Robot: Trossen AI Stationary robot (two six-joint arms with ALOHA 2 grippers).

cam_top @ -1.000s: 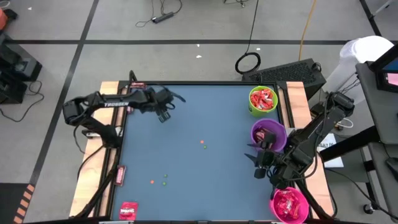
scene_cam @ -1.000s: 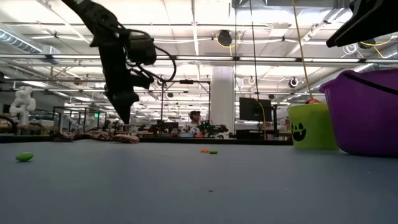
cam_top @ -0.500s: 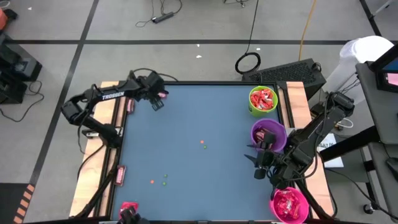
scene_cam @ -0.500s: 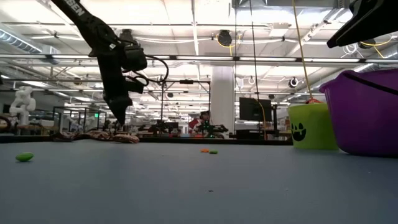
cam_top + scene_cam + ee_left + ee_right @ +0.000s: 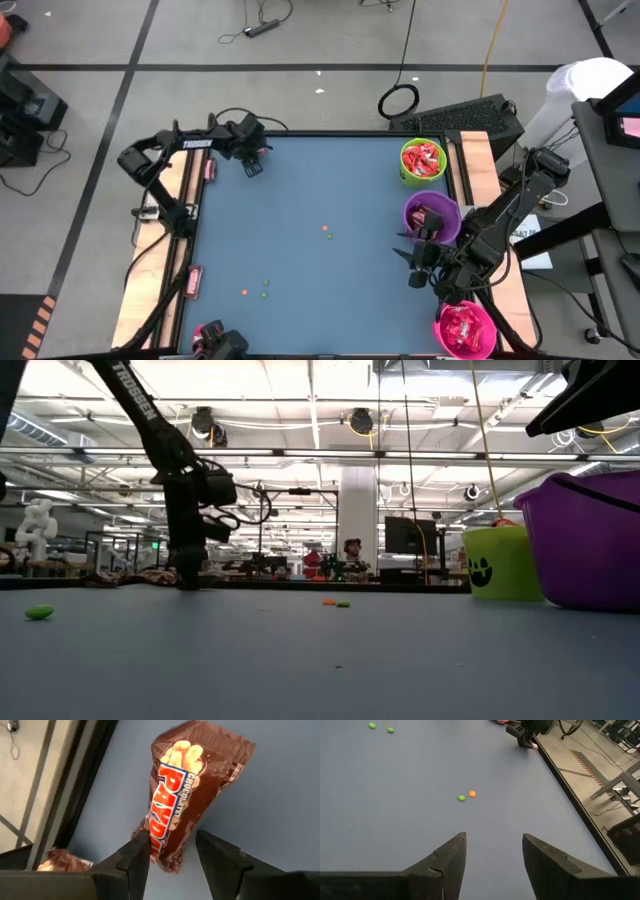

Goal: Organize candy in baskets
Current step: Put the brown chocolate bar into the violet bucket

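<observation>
Most of the candy already sits in the baskets along the table's right edge: the green basket (image 5: 423, 162) near the far right corner holds red wrappers, the purple basket (image 5: 432, 217) just in front of it shows a piece or two, and the pink basket (image 5: 464, 331) at the near right corner is well filled. What is left lies on the left side — a maroon wrapped bar (image 5: 187, 795) at the far left corner of the blue table (image 5: 320, 290), another wrapper (image 5: 65, 860) just beside it on the table's left rim, a pinkish piece (image 5: 193, 282) on the blue table against the left rim, and a red one (image 5: 207, 335) at the near left corner. A few tiny round dots lie loose mid-table and are not candy to sort.

The left gripper (image 5: 172, 851) is stretched to the far left corner, pointing down at the table, its fingers parted around the lower end of the maroon bar but not yet pressed onto it — it holds nothing. The right gripper (image 5: 493, 852) waits raised by the purple basket, fingers apart and empty.
</observation>
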